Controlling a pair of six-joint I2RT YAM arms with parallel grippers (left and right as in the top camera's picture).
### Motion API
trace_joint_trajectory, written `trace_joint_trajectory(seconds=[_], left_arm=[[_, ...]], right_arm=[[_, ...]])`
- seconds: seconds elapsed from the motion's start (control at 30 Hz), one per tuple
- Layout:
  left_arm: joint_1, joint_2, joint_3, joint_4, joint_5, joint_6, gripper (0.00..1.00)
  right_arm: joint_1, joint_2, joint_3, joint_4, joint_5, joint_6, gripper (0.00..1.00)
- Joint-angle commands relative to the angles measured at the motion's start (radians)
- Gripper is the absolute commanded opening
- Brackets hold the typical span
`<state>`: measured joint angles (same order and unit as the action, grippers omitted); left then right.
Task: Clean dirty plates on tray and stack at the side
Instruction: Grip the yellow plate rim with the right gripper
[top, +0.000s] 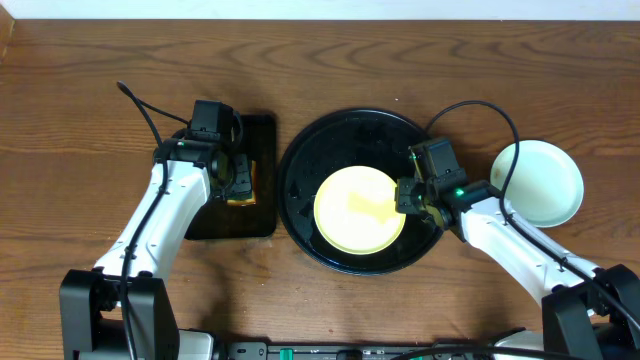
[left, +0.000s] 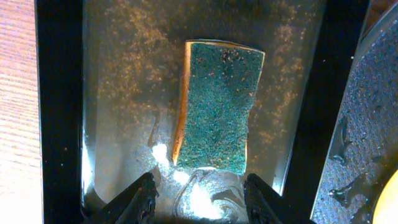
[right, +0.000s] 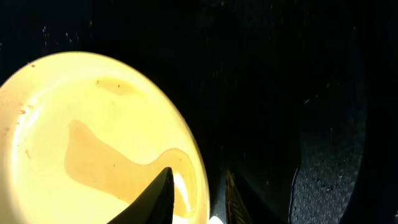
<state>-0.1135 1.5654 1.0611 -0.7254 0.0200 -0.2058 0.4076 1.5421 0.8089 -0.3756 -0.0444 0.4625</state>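
A wooden tabletop seen from above, with two white robot arms reaching in from its near edge. At the centre sits the large round glossy black tray. One pale yellow plate lies flat in the near half of the tray, with a thin brownish wet smear across its middle.

The right end effector is at the plate's right rim. Its two fingers stand slightly apart with the rim between them, one over the plate and one outside it, neither pressed against it.

Towards the right edge of the tabletop, off the tray, rests a pale mint-green plate. Whether another lies under it cannot be told.

Just left of the round tray is a smaller rectangular black tray, wet inside. A green-faced sponge lies flat in it. The left end effector hangs beside the sponge's end, open and holding nothing.
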Motion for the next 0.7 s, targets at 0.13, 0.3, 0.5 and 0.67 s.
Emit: trace_joint_trajectory(seconds=[0.13,0.3,0.5,0.67], left_arm=[[-0.001,0.002,0.007,0.0,-0.002,0.001,0.48],[-0.001,0.002,0.007,0.0,-0.002,0.001,0.47],[-0.001,0.002,0.007,0.0,-0.002,0.001,0.48],[-0.001,0.002,0.007,0.0,-0.002,0.001,0.47]], right_arm=[[0.033,0.024,-0.006,-0.003,0.035,-0.014,0.29],[0.032,0.078,-0.01,0.002,0.04,-0.014,0.29],[0.032,0.137,-0.01,0.032,0.014,-0.014,0.08],[0.032,0.139,-0.01,0.045,0.013,-0.006,0.01]])
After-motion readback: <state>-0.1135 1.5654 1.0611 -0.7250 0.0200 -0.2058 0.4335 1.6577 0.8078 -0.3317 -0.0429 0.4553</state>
